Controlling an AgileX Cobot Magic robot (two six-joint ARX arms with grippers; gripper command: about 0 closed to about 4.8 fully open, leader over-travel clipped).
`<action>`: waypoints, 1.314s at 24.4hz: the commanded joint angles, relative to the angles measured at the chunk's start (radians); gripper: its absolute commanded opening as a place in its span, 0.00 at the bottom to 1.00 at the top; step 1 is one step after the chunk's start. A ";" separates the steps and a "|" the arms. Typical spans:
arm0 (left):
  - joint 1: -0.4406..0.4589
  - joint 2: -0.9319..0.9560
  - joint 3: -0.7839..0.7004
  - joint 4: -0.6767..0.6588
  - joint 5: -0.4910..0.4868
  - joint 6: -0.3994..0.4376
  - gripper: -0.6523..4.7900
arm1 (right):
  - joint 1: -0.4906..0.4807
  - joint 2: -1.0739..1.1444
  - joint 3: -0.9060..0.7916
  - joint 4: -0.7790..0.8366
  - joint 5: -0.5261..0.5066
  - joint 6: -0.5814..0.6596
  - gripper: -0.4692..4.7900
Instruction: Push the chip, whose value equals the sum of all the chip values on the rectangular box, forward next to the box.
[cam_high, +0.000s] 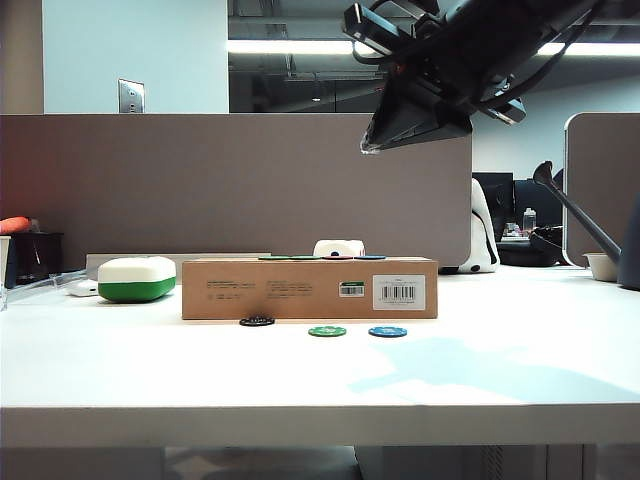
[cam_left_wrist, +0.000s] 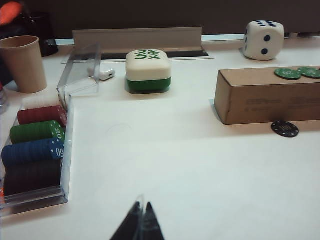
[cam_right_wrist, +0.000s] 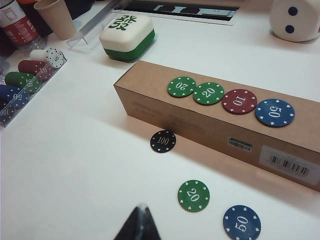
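1. Exterior view: a long brown rectangular box (cam_high: 309, 288) lies across a white tabletop (cam_high: 320, 370). A black chip (cam_high: 257, 321) lies flat on the tabletop just in front of the box, near its left end. A green chip (cam_high: 327, 331) and a blue chip (cam_high: 387, 331) lie to its right, a little nearer the camera. A white-and-green rounded case (cam_high: 137, 278) sits left of the box. A dark robot arm (cam_high: 440, 65) hangs high above the box's right part; only the right pincer, at its lower end, can be made out here.

2. Left wrist view: the left pincer (cam_left_wrist: 141, 220) hovers above bare tabletop, its two dark fingertips pressed together with nothing between them. The black chip (cam_left_wrist: 285, 129), marked 100, lies well ahead of the pincer and off to one side, just beside the front wall of the box (cam_left_wrist: 267, 97). A clear tray of stacked chips (cam_left_wrist: 35, 155) stands to the pincer's other side.

3. Right wrist view: the right pincer (cam_right_wrist: 140, 220) hovers above the tabletop, tips together, gripping nothing. The black chip (cam_right_wrist: 163, 141) lies ahead of it, just beside the box (cam_right_wrist: 220, 117). On the box top sit four chips: 20 (cam_right_wrist: 181, 86), 20 (cam_right_wrist: 208, 93), 10 (cam_right_wrist: 239, 101) and 50 (cam_right_wrist: 274, 112). The loose green 20 chip (cam_right_wrist: 193, 195) and blue 50 chip (cam_right_wrist: 242, 222) lie close beside the pincer.
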 joint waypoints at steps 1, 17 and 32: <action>-0.001 0.000 0.001 0.016 -0.004 0.004 0.11 | 0.004 -0.004 0.005 0.010 -0.005 0.003 0.08; 0.027 0.000 0.001 0.021 0.000 0.004 0.11 | 0.001 -0.004 0.005 0.010 0.099 0.003 0.08; 0.027 0.000 0.001 0.020 0.000 0.004 0.11 | -0.042 -0.004 0.005 -0.043 0.145 -0.005 0.08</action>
